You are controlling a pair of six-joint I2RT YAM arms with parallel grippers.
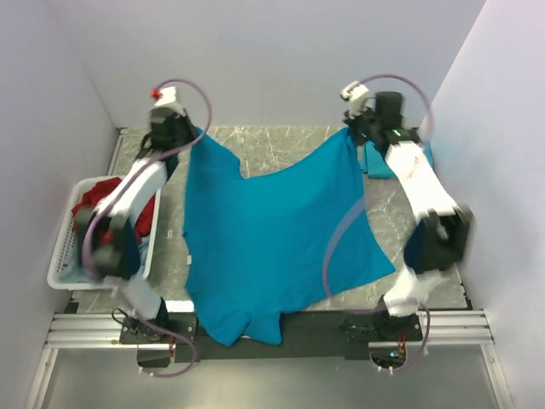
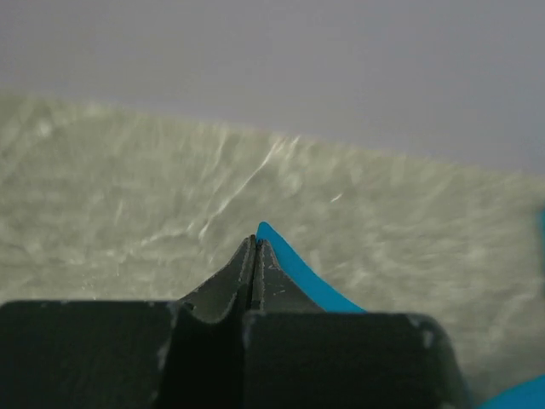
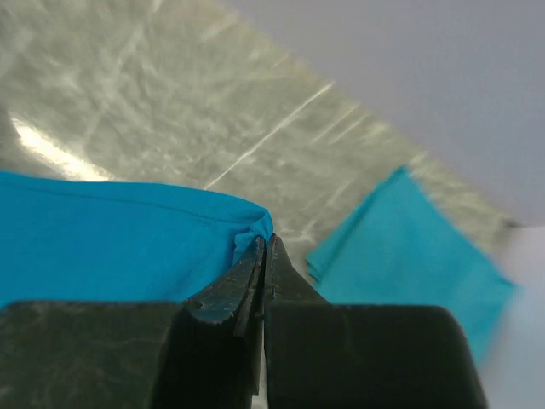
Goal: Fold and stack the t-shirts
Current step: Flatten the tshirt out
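Spreading teal t-shirt [image 1: 272, 230]: one corner each clenched in left pincer [image 2: 255, 241] & right pincer [image 3: 266, 240]; to be kept taut, lowered level onto worktop [image 1: 272, 145] w/o bunching.

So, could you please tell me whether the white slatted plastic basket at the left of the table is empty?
No, a crumpled red cloth garment lies inside the white slatted plastic basket in the top view.

There are no words, numbers or signs to read anywhere in these pictures, not on the shirts and not on the arms.
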